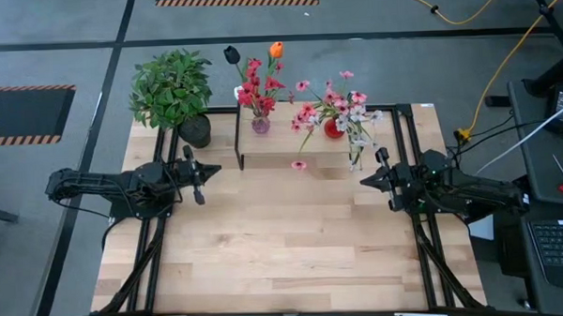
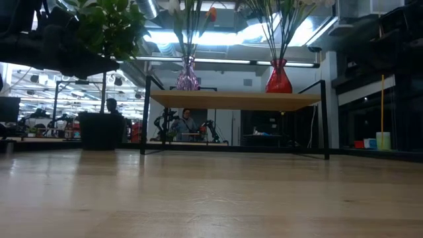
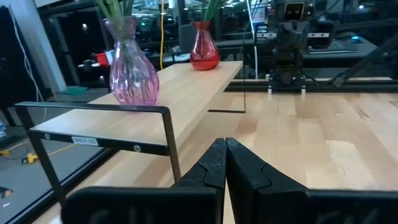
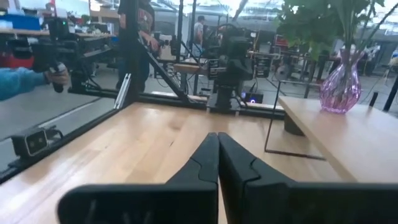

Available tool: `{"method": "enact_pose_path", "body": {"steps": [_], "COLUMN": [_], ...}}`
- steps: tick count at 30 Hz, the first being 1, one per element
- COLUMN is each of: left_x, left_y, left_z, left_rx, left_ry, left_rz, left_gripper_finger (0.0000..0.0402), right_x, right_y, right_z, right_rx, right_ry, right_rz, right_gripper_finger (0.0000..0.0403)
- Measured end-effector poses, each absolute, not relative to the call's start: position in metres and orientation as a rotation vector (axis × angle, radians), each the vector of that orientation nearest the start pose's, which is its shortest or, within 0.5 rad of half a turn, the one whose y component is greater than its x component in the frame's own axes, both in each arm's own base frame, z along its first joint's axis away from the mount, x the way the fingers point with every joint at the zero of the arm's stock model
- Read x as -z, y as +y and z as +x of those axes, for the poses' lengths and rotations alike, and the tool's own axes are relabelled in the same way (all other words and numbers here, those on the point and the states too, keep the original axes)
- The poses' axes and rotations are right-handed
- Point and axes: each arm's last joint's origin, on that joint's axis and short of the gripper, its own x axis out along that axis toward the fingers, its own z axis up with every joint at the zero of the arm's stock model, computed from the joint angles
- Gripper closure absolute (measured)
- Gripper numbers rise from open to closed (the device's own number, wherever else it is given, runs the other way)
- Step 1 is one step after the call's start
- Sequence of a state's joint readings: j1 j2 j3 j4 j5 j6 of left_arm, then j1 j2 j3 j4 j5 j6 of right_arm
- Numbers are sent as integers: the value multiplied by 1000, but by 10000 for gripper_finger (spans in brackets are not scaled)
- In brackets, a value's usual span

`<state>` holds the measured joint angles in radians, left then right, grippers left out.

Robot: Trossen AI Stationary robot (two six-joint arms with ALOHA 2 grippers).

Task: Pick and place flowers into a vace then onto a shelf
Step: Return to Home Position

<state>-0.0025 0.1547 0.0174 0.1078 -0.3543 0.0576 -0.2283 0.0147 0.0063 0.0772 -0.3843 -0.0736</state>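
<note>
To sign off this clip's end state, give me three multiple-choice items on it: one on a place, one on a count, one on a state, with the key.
1. Where does the purple vase stand?
A. on the shelf
B. upright on the tabletop
C. tipped over on the tabletop

2. How many vases stand on the shelf?
A. one
B. two
C. three

3. How are the left gripper and the right gripper?
A. both open
B. the left shut on a vase
C. both shut, holding nothing

Key:
1 A: the low view shows its base on the shelf top.
2 B: only the purple vase and the red vase stand there.
3 C: each wrist view shows its gripper closed with nothing in it, away from the shelf.
</note>
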Motion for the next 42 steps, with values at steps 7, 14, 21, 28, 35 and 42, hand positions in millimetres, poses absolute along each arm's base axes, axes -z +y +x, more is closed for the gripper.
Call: {"method": "enact_pose_path", "body": {"steps": [7,14,21,28,35,42], "left_x": [-167,-167,-167,-167,-167,-167], "left_y": [12,12,12,12,12,12], "left_z": [104,104,104,104,104,104], "left_rx": [-426,-442,-441,-441,-442,-441], "left_ry": [28,24,24,24,24,25], "left_rz": [2,-15,-15,-15,-15,-15], "left_gripper_finger": [397,396,399,396,393,396], "right_x": [-172,-172,-172,-172,-172,-172], "right_y": [-11,-11,-11,-11,-9,2], "right_z": [96,96,96,96,96,96], "right_rx": [-154,-156,-158,-159,-172,-199], "right_ry": [-69,-67,-62,-60,-61,-67], "right_rz": [-70,-40,23,53,87,46], "right_gripper_finger": [402,385,375,374,374,373]}}
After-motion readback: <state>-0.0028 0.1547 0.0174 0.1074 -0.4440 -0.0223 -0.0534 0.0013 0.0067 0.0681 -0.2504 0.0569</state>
